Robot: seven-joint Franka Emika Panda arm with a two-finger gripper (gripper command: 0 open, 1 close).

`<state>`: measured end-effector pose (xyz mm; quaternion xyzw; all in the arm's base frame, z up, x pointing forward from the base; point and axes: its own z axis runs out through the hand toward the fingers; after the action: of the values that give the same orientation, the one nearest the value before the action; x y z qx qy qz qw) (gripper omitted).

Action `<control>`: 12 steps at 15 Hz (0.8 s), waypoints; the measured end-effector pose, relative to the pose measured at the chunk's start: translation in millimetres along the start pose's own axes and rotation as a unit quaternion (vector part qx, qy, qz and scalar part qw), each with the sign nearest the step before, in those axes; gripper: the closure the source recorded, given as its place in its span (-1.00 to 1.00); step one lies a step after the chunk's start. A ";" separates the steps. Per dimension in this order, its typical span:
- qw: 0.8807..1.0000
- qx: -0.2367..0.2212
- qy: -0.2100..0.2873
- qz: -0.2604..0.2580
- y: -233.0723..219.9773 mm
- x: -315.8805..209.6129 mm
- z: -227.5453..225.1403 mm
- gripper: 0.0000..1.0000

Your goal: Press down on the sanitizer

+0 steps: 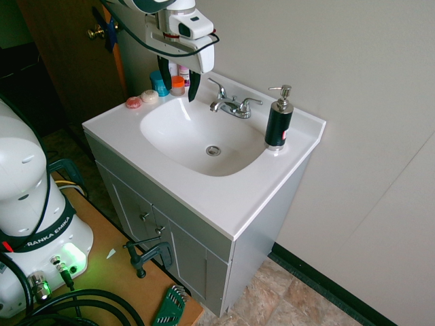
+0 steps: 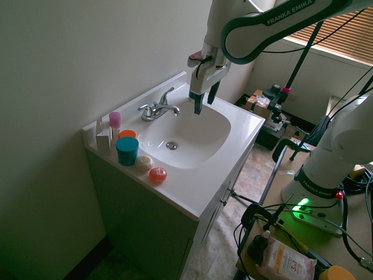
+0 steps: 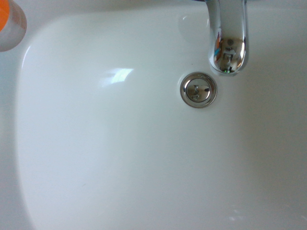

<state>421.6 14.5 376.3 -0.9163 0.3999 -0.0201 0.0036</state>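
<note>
Black cylindrical sanitizer bottle with silver pump head (image 1: 279,122) stands upright beside the white oval sink basin (image 1: 165,134); white two-finger gripper (image 1: 180,81) is wide open, empty, above the basin, apparently for clearance before pressing.

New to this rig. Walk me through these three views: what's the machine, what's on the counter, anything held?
It's one white robot arm; its end effector, open and holding nothing, hangs above the sink. Two outside cameras see it from opposite sides; the third, on the wrist, looks down on the basin and drain.

In the first exterior view, the black sanitizer pump bottle stands right of the faucet. The basin's other side has a blue-teal tub, an orange-topped container, a pink-capped bottle, a small white box and two roundish items, one pale, one reddish.
</note>
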 end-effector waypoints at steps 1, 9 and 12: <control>1.000 0.000 -0.001 0.001 0.0 0.0 0.3 -1.00; 0.998 0.045 0.028 0.034 -4.3 62.0 -61.1 1.00; 0.996 0.059 0.038 0.060 -3.6 113.3 -93.7 1.00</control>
<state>497.4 -65.2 473.8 -0.8874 0.4522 -0.0783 0.0433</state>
